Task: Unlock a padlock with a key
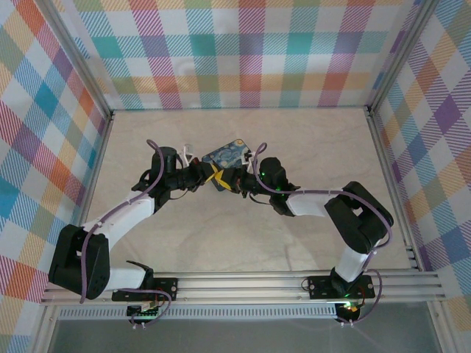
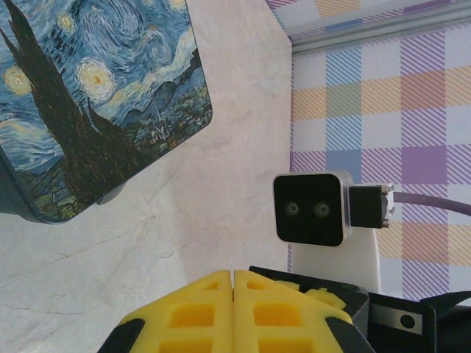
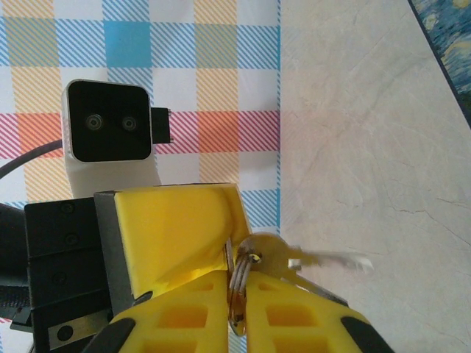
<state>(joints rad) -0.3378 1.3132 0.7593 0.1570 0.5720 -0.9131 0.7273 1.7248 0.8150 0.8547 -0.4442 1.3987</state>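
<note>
My right gripper is shut on a metal split ring, pinched edge-on between its yellow fingers. From the ring a small silvery key sticks out to the right over the table, its blade blurred. My left gripper is shut, fingertips pressed together with nothing showing between them. From above, the two grippers meet tip to tip in mid-table, just in front of the tin. A yellow finger of the left gripper touches the ring from the upper left. The padlock is hidden.
A blue-and-yellow swirly painted tin lies flat just behind the grippers, its corner at the right wrist view's top right. Plaid walls enclose the beige table on three sides. Each wrist camera sees the other's camera block.
</note>
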